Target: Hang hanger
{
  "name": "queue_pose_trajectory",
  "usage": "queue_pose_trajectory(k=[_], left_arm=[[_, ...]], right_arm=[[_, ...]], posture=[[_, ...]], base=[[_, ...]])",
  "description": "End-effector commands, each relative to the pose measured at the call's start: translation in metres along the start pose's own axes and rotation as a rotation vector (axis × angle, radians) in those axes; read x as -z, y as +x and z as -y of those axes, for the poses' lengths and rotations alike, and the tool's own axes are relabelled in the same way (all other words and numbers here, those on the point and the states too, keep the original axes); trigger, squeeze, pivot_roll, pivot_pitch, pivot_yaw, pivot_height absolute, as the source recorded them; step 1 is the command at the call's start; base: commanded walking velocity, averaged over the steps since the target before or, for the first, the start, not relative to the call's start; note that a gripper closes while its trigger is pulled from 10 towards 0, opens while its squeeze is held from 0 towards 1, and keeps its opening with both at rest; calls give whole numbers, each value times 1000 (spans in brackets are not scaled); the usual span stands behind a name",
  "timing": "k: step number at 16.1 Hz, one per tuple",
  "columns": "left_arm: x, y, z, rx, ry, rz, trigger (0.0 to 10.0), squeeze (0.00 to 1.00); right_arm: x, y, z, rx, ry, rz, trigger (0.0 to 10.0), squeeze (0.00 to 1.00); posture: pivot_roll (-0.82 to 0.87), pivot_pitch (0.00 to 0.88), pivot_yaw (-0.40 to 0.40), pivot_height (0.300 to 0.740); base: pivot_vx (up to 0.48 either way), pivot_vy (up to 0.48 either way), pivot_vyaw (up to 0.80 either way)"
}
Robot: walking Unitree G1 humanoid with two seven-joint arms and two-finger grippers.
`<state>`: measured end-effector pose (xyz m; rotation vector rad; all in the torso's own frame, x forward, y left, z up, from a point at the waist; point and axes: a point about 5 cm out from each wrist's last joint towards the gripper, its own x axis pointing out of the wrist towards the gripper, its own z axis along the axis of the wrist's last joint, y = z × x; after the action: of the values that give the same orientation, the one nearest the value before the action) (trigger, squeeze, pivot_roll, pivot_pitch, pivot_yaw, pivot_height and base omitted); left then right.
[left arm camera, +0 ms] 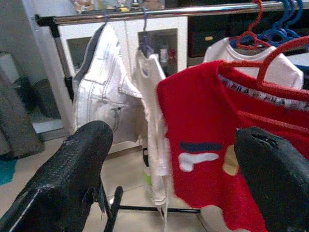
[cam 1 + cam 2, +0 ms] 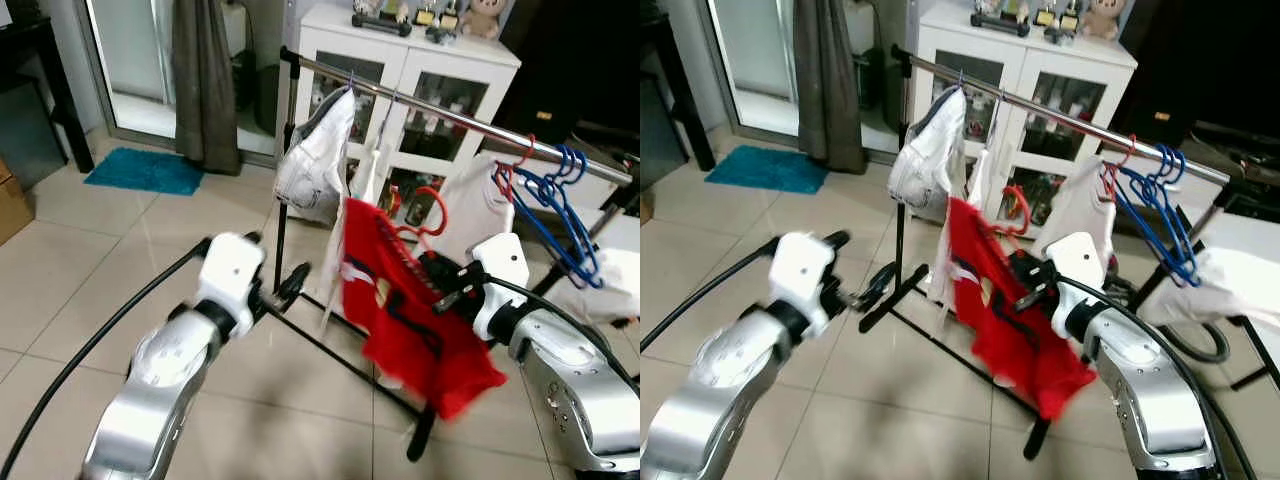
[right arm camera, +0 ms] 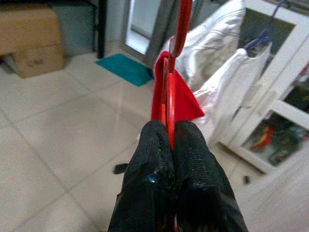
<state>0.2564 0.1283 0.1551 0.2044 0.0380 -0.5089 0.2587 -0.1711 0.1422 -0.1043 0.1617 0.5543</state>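
Note:
A red hanger point(image 2: 428, 222) carries a red shirt point(image 2: 410, 320) in front of the silver clothes rail point(image 2: 455, 113), below bar height and off it. My right gripper point(image 3: 170, 147) is shut on the hanger's red wire, its black fingers point(image 2: 447, 278) at the shirt's collar. The hook point(image 3: 179, 29) rises above the fingertips. My left gripper point(image 1: 174, 159) is open and held apart from the shirt point(image 1: 203, 145), at about knee height left of the rack; its fingers point(image 2: 291, 283) hold nothing.
White jeans point(image 2: 316, 160), a white garment point(image 2: 366, 170) and a white shirt point(image 2: 474, 205) hang on the rail, with empty blue hangers point(image 2: 556, 205) at its right end. A white cabinet point(image 2: 400, 70) stands behind. The rack's black foot point(image 2: 345, 352) crosses the tiled floor.

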Motion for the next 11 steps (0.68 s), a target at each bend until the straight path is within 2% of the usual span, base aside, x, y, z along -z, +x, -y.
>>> queue_pose_trajectory(k=[1,3,4,5,6,8,9,11], left_arm=[[1,12,5,46,43,-20,10000,1000],[-1,22,7,70,70,-26,10000,1000],[-2,27,11,102,76,-28,10000,541],[-1,31,15,127,76,-44,10000,0],[4,38,20,162,76,-83,10000,0],[7,43,21,153,49,-99,10000,0],[5,44,20,143,-9,-88,10000,1000],[5,43,17,101,-35,-88,10000,1000]], right_arm=[[1,-3,2,-23,37,24,10000,0],[10,-3,0,-31,17,-20,10000,0],[13,-3,-1,-39,11,-41,10000,0],[15,-4,-3,-47,6,-59,10000,0],[16,-3,-9,-59,-6,-60,10000,0],[11,1,-16,-41,9,-6,10000,0],[7,4,-19,-21,25,32,10000,0],[2,6,-21,11,53,84,10000,0]], posture=[[56,0,-113,740],[49,0,-97,740],[42,0,-86,740],[29,0,-65,740],[5,0,-18,740],[-6,19,15,740],[-8,29,21,740],[-9,39,22,740]], base=[[0,0,0],[0,0,0],[0,0,0],[0,0,0],[0,0,0],[0,0,0],[0,0,0],[0,0,0]])
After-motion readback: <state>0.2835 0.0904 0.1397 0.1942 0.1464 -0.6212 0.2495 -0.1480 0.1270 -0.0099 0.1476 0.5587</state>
